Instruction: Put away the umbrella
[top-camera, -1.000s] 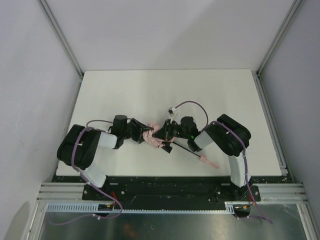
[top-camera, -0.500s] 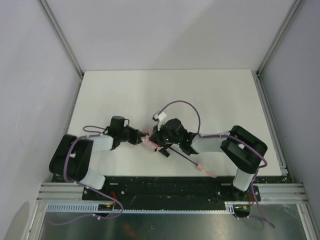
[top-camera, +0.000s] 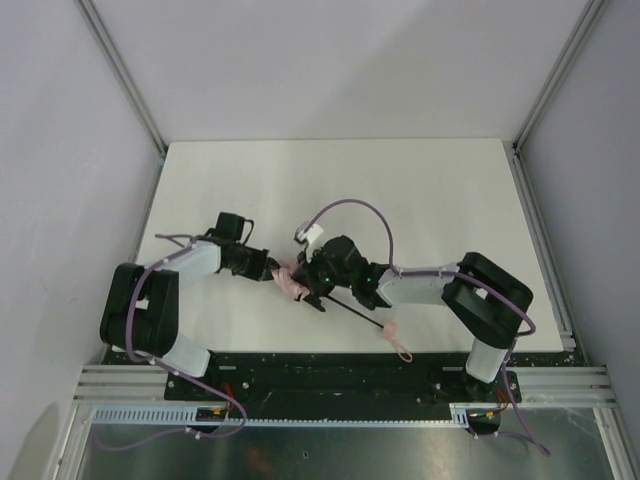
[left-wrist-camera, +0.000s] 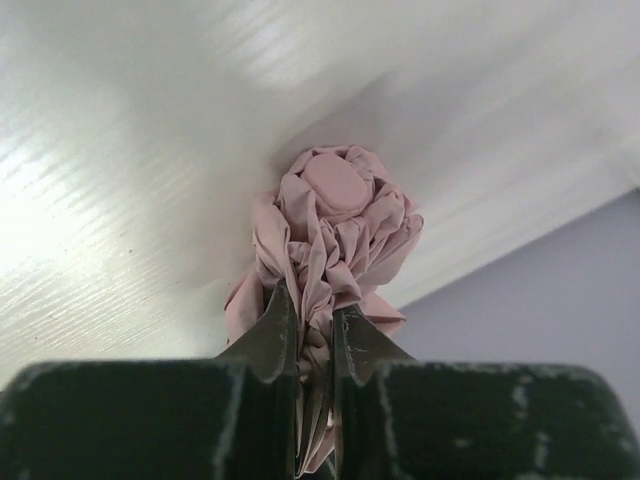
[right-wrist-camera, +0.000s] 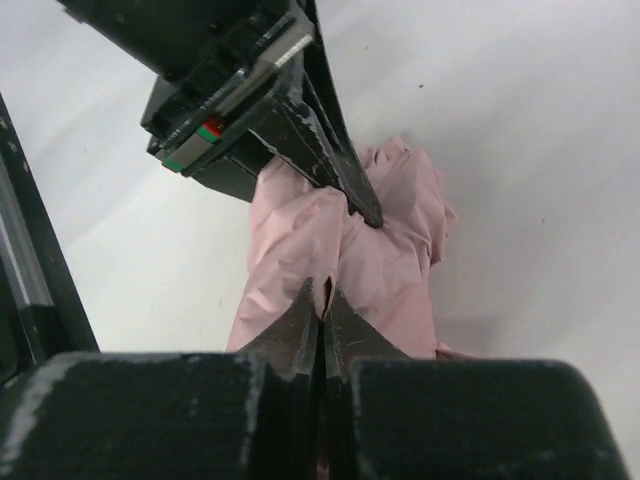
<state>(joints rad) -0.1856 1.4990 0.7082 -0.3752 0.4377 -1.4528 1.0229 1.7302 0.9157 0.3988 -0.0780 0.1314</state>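
The umbrella (top-camera: 293, 289) is a crumpled pale pink bundle near the table's front middle. Its thin black shaft (top-camera: 352, 308) runs right and toward me to the small pink handle (top-camera: 391, 331) and strap. My left gripper (top-camera: 277, 273) reaches it from the left. In the left wrist view, this gripper (left-wrist-camera: 312, 310) is shut on a bunched fold of the umbrella (left-wrist-camera: 330, 220). My right gripper (top-camera: 308, 283) comes in from the right. In the right wrist view, this gripper (right-wrist-camera: 322, 296) is pinched shut on a thin fold of the umbrella (right-wrist-camera: 380, 270), with the left gripper's fingertips (right-wrist-camera: 362, 208) biting the same fabric just beyond.
The white table (top-camera: 420, 200) is walled by grey panels and aluminium rails (top-camera: 540, 230) at both sides. A purple cable (top-camera: 350, 208) arcs over the right wrist. Both arm bases sit on the black plate (top-camera: 330, 370) at the near edge.
The left gripper has closed onto the pink fabric. Both grippers and the umbrella have shifted left, with the handle sliding left along the front edge.
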